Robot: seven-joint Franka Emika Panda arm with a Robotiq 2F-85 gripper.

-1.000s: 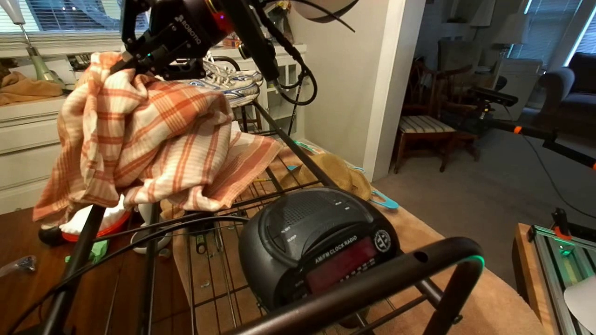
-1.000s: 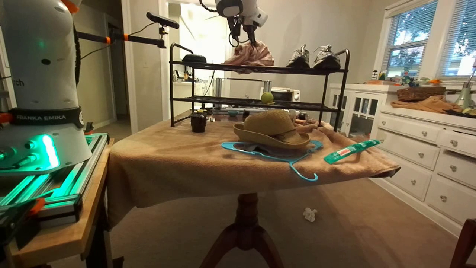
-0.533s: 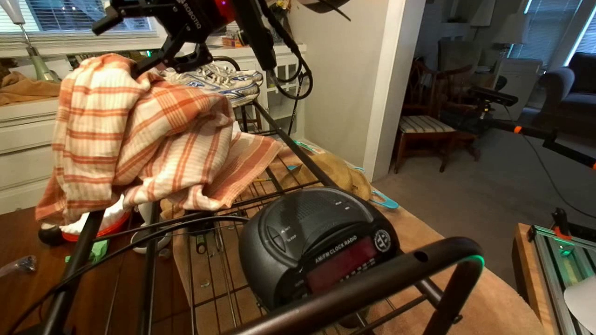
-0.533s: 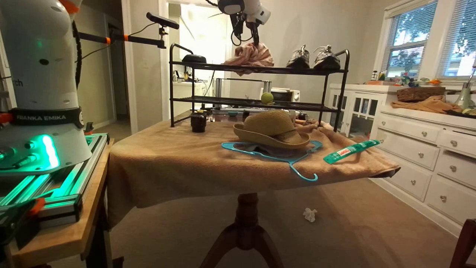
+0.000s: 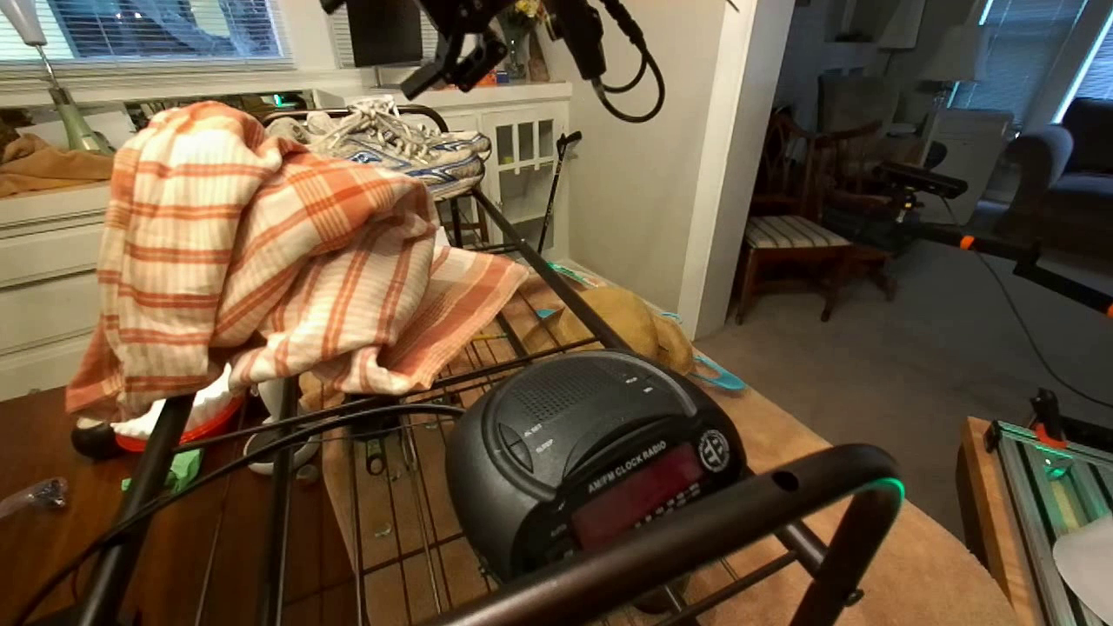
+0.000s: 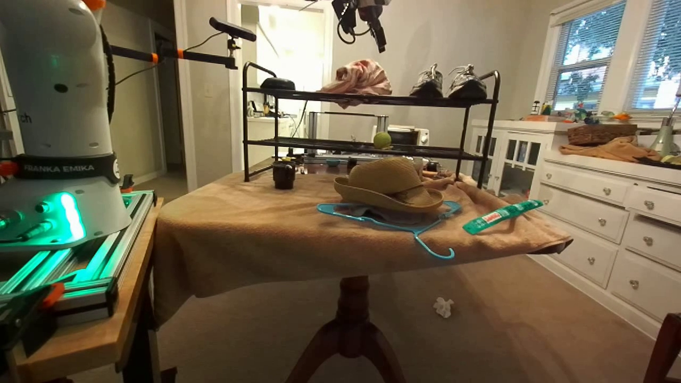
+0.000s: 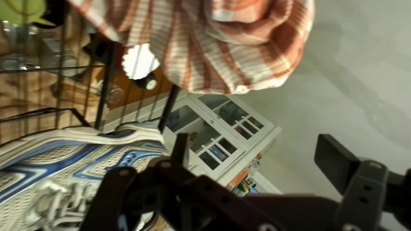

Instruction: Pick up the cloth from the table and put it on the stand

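The orange-and-cream plaid cloth (image 5: 296,252) lies bunched on the top shelf of the stand (image 6: 399,100), a black wire rack, with part of it drooping past the edge. In the wrist view the cloth (image 7: 205,51) fills the upper middle, apart from the fingers. My gripper (image 7: 257,154) is open, its fingertips wide apart with only air between them. In both exterior views the gripper (image 5: 376,43) hangs above the rack, higher than the cloth and off to the sneakers' side. Bare brown wood of the table (image 5: 35,448) shows below the rack.
A black clock radio (image 5: 600,461) and grey-white sneakers (image 5: 391,148) share the top shelf, on either side of the cloth. A green ball (image 6: 382,140) sits on the lower shelf. A straw hat (image 6: 385,178) and blue hanger (image 6: 415,231) lie on the tan blanket (image 6: 239,229).
A second ago the fingers pinched the top of the cloth. They have spread apart and let it go, and the gripper has risen towards the sneakers' side. The cloth stays on the shelf.
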